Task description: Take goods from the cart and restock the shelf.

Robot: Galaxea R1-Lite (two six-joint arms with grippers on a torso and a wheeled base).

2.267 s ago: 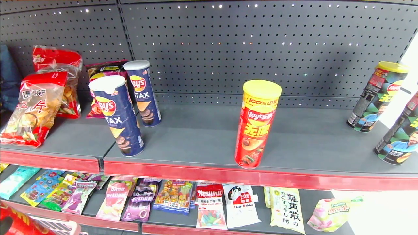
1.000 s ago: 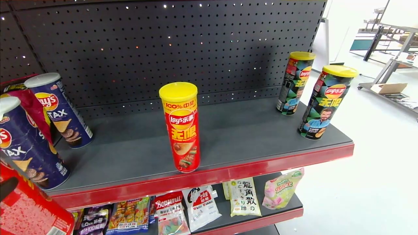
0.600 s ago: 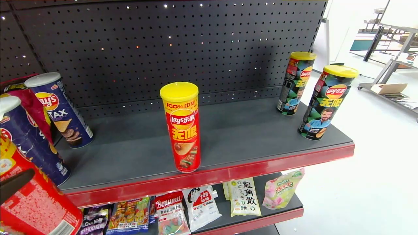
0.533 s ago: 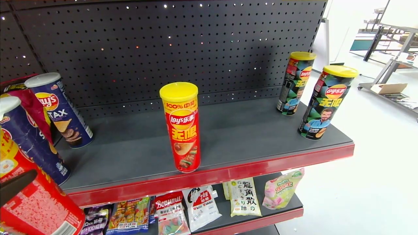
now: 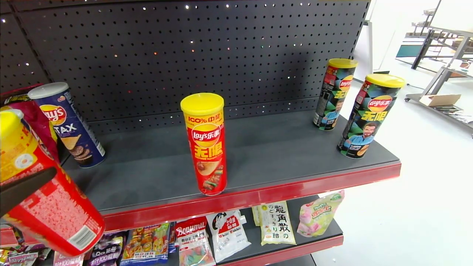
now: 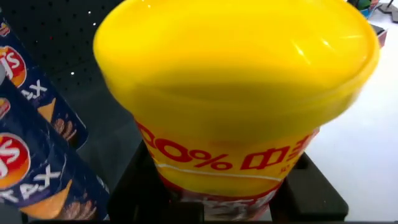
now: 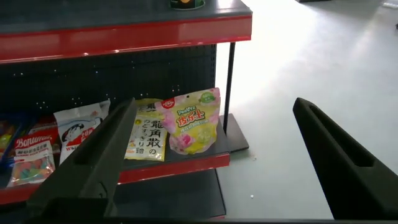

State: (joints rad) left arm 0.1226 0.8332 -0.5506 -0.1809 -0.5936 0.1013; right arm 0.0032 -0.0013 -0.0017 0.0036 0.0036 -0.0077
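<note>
My left gripper [image 6: 227,202] is shut on a red chip can with a yellow lid [image 5: 44,192]. The can is tilted, in front of the top shelf's left end and its red front edge [image 5: 258,195]. One black finger [image 5: 24,189] crosses the can's side. In the left wrist view the can's lid [image 6: 236,74] is very close. A matching red can [image 5: 205,144] stands upright at the shelf's front middle. My right gripper [image 7: 217,162] is open and holds nothing. It is low, facing the lower shelf's snack bags [image 7: 189,121].
A blue can [image 5: 66,123] stands at back left, another partly hidden behind the held can. Two green-black cans [image 5: 371,116] [image 5: 334,94] stand at the right end. Bare grey shelf [image 5: 155,162] lies either side of the red can. The pegboard wall [image 5: 184,55] closes the back.
The head camera swung right along the shelf early on. Since then the held red can has risen and moved right at the lower left. The shelf goods have not moved.
</note>
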